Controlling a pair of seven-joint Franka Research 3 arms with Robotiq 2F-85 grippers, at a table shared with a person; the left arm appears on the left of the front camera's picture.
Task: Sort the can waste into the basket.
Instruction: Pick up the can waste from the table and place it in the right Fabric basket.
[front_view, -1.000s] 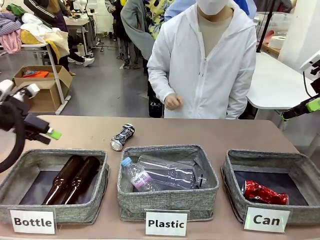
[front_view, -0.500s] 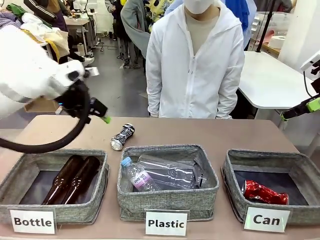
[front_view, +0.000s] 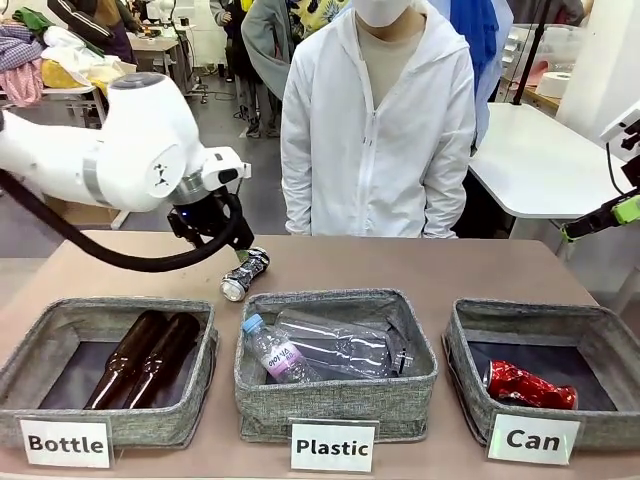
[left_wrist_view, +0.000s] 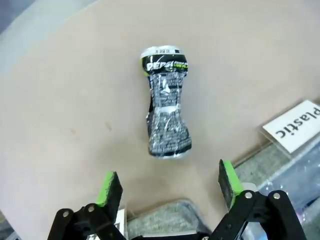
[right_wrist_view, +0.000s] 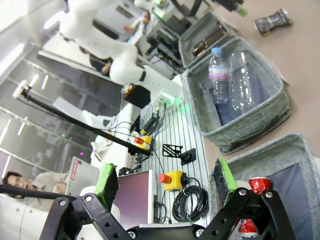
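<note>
Crushed can (left_wrist_view: 166, 107) lies on table (left_wrist_view: 75, 100); left gripper (left_wrist_view: 170, 179) hovers above, jaws apart.

So we've got three baskets in a row along the table's (front_view: 480, 265) near edge. Bottle basket (front_view: 60, 310) on the left has two glass bottles (front_view: 145, 358) in it. Plastic basket (front_view: 330, 395) in the middle holds plastic bottles (front_view: 330, 350). Can basket (front_view: 460, 370) on the right has a crushed can (front_view: 528, 386) inside. Behind the Plastic basket a crushed Pepsi can (front_view: 245, 274) lies on the table, with our left gripper (left_wrist_view: 169, 182) over it.
</note>
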